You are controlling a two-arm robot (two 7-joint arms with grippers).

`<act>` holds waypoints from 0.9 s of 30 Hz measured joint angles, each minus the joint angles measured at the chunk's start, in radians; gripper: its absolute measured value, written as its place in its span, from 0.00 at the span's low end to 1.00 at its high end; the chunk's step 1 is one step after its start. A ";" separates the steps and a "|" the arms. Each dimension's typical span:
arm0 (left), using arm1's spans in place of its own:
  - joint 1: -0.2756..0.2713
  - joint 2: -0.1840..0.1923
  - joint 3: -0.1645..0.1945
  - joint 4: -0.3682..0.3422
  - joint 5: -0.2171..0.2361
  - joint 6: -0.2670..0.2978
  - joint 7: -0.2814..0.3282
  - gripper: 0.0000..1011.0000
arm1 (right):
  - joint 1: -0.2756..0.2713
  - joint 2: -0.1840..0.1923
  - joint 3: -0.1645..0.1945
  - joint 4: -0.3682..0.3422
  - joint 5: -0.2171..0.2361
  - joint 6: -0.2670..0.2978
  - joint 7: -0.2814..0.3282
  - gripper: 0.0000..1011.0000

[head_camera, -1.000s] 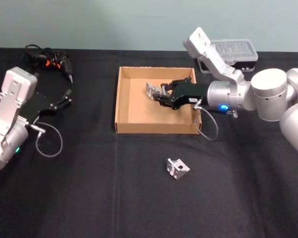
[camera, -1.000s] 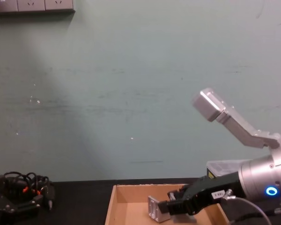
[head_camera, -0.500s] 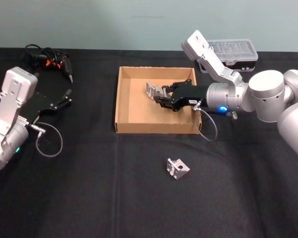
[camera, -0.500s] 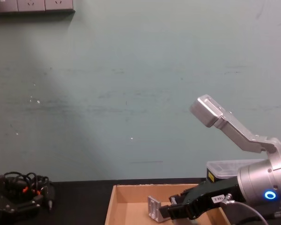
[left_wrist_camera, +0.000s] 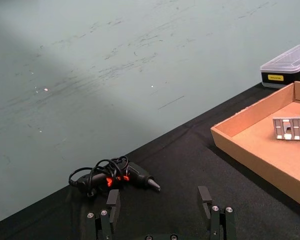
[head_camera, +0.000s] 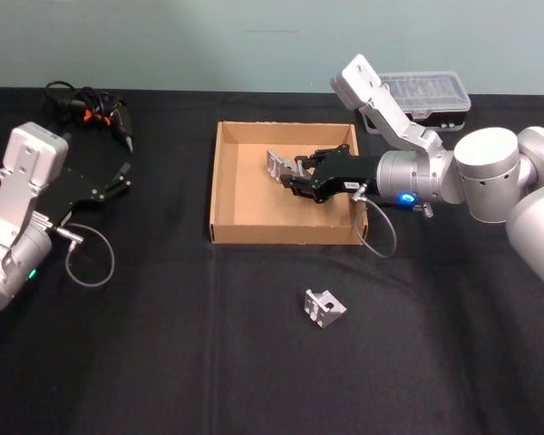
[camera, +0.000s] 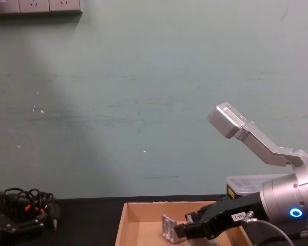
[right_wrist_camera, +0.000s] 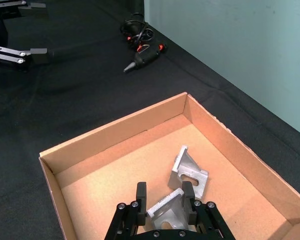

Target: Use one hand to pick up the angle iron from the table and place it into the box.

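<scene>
Walls of the box (head_camera: 286, 235) flank the right tool (head_camera: 296, 172); overhead free.

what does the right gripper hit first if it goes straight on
Probably the loose angle iron standing on the box floor just ahead of the right gripper, whose jaws hold a second angle iron; depth is uncertain.

A: How much of the silver metal angle iron (right_wrist_camera: 166, 206) between the fingers of the black two-fingered right gripper (right_wrist_camera: 164, 192) shows?
B: In the right wrist view, one flange; the gripper's body and the picture's lower edge hide the rest.
A: The shallow tan cardboard box (camera: 143, 211)?
B: The chest view's bottom edge cuts off its floor and near wall.
A: The left gripper (left_wrist_camera: 158, 194)?
B: Left wrist view: finger bases cut off below.
</scene>
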 joint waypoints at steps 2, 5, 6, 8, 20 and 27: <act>0.000 0.000 0.000 0.000 0.000 0.000 0.000 1.00 | 0.000 0.000 0.000 0.000 0.000 0.000 0.000 0.43; 0.000 0.000 0.000 0.000 0.000 0.000 0.000 1.00 | 0.000 0.000 0.000 -0.001 0.000 0.000 0.000 0.43; 0.000 0.000 0.000 0.000 0.000 0.000 0.000 1.00 | 0.000 0.000 0.000 -0.001 0.001 0.000 0.000 0.43; 0.000 0.000 0.000 0.000 0.000 0.000 0.000 1.00 | 0.000 0.000 0.000 -0.001 0.001 0.000 0.000 0.43; 0.000 0.000 0.000 0.000 0.000 0.000 0.000 1.00 | 0.000 0.000 0.000 -0.001 0.001 -0.001 0.001 0.43; 0.000 0.000 0.000 0.000 0.000 0.000 0.000 1.00 | 0.000 0.000 0.000 -0.001 0.001 -0.001 0.001 0.58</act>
